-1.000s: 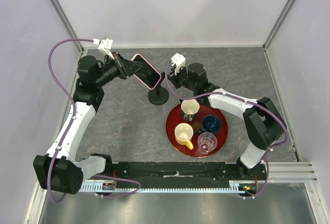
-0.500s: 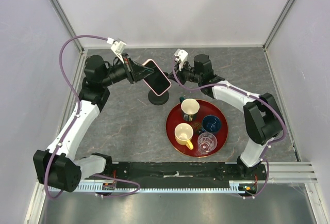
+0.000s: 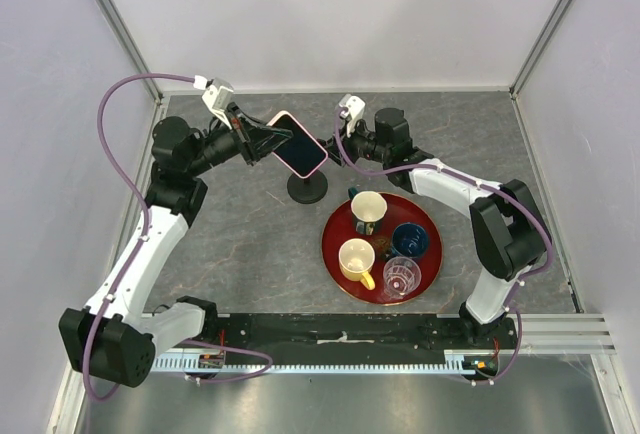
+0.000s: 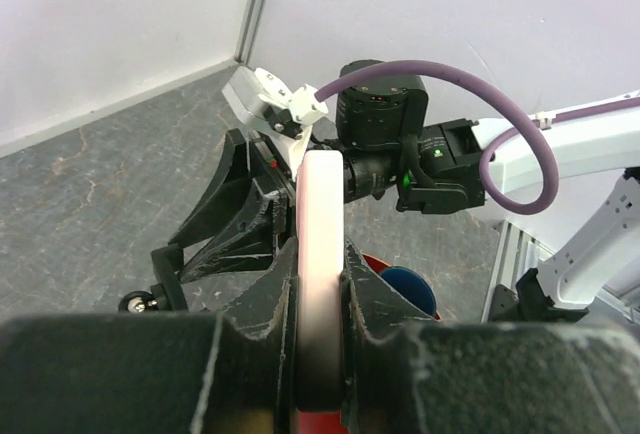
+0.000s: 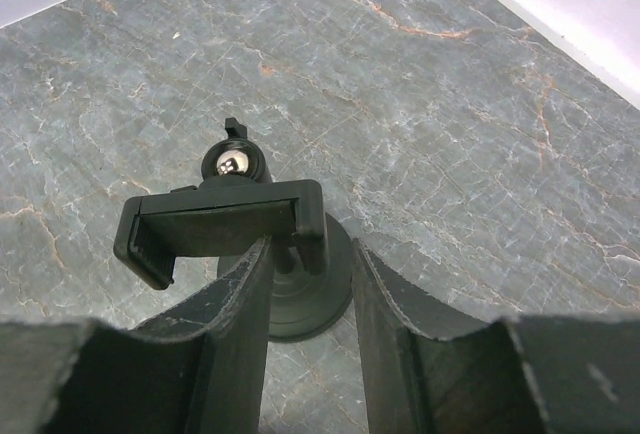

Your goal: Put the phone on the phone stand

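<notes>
My left gripper (image 3: 275,139) is shut on the phone (image 3: 298,144), a black screen with a pink rim, and holds it tilted in the air just above the phone stand (image 3: 307,190). In the left wrist view the phone (image 4: 320,204) shows edge-on between my left gripper's (image 4: 320,289) fingers. My right gripper (image 3: 335,151) is open, right beside the stand. In the right wrist view the stand's clamp head (image 5: 220,219) and round base (image 5: 312,289) sit just in front of my right gripper (image 5: 310,249), with the clamp's right end between the fingertips.
A red tray (image 3: 331,244) stands right of the stand with a white cup (image 3: 368,209), a yellow cup (image 3: 355,257), a blue cup (image 3: 410,239) and a clear glass (image 3: 402,274). White walls close the back and sides.
My left gripper carried the phone to the right, over the stand, then eased back slightly. My right gripper stayed by the stand.
</notes>
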`<action>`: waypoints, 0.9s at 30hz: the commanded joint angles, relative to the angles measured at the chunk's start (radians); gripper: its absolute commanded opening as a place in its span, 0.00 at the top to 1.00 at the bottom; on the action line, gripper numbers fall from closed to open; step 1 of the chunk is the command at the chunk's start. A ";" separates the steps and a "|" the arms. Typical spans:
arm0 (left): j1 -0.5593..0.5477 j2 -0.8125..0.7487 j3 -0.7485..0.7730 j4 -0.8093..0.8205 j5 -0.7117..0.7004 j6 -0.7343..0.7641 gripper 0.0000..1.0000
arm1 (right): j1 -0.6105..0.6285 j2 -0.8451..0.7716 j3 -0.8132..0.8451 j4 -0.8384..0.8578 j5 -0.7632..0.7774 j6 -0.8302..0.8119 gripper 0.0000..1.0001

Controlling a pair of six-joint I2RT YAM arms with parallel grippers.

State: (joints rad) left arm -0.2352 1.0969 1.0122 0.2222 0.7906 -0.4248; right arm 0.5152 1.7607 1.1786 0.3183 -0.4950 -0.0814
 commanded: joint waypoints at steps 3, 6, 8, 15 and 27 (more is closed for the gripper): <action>0.013 -0.020 0.008 0.132 0.007 -0.037 0.98 | 0.008 -0.010 0.013 0.054 0.019 0.009 0.60; 0.013 -0.012 0.011 0.135 0.018 -0.045 0.98 | 0.006 -0.006 0.021 0.056 0.022 0.006 0.65; 0.013 -0.005 0.014 0.138 0.028 -0.052 0.98 | 0.008 0.000 0.027 0.056 0.013 0.006 0.70; 0.008 0.027 0.023 0.138 0.085 -0.010 0.98 | 0.009 0.019 0.049 0.031 -0.026 -0.026 1.00; -0.110 0.179 0.175 -0.133 0.239 0.619 0.98 | -0.001 0.114 0.186 -0.100 -0.203 -0.087 1.00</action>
State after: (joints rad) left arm -0.3141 1.2396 1.1076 0.1505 0.9394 -0.1059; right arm 0.5167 1.8355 1.2865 0.2726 -0.5785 -0.1524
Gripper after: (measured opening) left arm 0.195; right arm 0.018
